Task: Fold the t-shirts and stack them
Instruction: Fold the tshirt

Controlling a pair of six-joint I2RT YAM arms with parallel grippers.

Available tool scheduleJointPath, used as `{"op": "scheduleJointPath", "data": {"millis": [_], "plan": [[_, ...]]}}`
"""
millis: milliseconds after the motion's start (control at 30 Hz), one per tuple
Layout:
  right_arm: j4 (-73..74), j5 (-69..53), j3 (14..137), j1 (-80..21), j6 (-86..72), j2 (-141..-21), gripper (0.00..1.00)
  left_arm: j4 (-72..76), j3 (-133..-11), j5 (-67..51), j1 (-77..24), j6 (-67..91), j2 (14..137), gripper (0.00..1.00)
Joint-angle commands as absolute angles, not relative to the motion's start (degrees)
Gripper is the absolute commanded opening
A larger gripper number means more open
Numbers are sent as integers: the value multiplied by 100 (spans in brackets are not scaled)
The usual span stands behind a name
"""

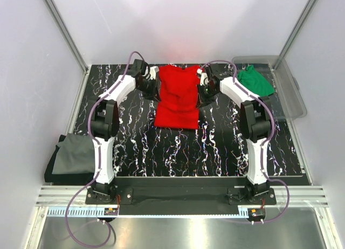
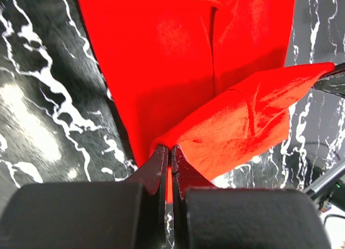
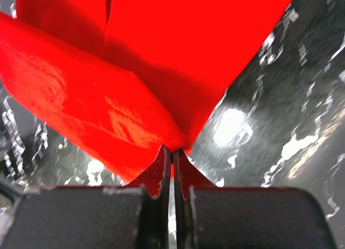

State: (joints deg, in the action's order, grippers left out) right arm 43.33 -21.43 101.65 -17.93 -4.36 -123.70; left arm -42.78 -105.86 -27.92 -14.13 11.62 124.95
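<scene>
The red t-shirt lies on the black marbled table at the back middle, its near end lifted. My left gripper is shut on the shirt's left edge; in the left wrist view the red cloth is pinched between the fingertips. My right gripper is shut on the shirt's right edge; in the right wrist view the cloth folds up from the fingertips. The green t-shirt lies in the clear bin. The dark grey t-shirt lies at the table's left edge.
A clear plastic bin stands at the back right, holding the green shirt. White walls with metal posts enclose the table. Both arms reach from their bases at the near edge toward the back.
</scene>
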Motion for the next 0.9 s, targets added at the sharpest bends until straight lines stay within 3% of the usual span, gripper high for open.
{"op": "scheduleJointPath", "data": {"millis": [0, 133, 167, 200, 233, 333, 500, 733, 867], "plan": [[4245, -1917, 10634, -1758, -237, -12533, 0, -4061, -10977, -2637, -1371, 1011, 12638, 0], [4201, -1750, 10819, -1758, -237, -12709, 1, -4052, -11074, -2488, -1371, 1028, 12762, 0], [4175, -1619, 10828, -1758, -272, -12726, 12, -4052, -11083, -2313, -1371, 1063, 12770, 4], [4184, -1539, 10837, -1758, -281, -12735, 23, -4052, -11092, -2164, -1371, 1107, 12771, 11], [4175, -1442, 10811, -1758, -299, -12701, 32, -4069, -11092, -2006, -1371, 1134, 12727, 33], [4175, -1029, 10575, -1740, -369, -12280, 48, -4122, -11057, -1706, -1310, 976, 12254, 46], [4254, -1502, 9608, -1696, -501, -11253, 50, -4394, -10548, -1994, -1257, 826, 11629, 64], [4140, -3462, 7991, -1687, -1177, -11118, 52, -4325, -8747, -3585, -1274, 1247, 11452, 70], [4069, -3937, 8051, -1670, -1204, -11460, 52, -3948, -8131, -3980, -1274, 1643, 11539, 73]]}}
